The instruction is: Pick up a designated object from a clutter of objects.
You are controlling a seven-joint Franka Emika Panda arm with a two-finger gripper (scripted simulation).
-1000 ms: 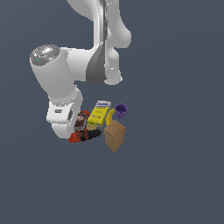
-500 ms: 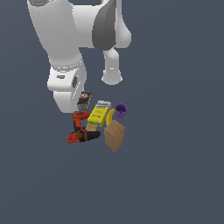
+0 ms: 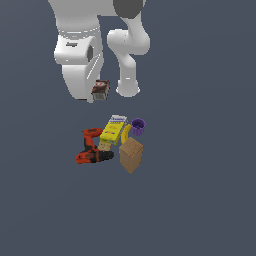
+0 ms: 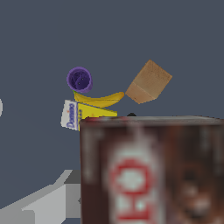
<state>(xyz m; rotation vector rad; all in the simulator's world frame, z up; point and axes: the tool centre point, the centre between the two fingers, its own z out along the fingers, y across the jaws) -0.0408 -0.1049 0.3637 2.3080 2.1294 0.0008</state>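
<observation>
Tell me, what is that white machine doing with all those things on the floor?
A white robot arm has picked the small brown box with the red label and holds it in the air, well above the rest. Below lie a red and black drill, a yellow box, a banana, a purple cup and a tan cardboard box, close together in a little pile. The gripper's fingers are mostly hidden by the arm.

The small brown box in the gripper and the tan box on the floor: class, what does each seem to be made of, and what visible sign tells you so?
Small brown box: probably printed card, judging by its flat faces and red-and-white label; blurred in the wrist view. Tan box: likely plain matt cardboard, with unprinted tan faces and no shine.
</observation>
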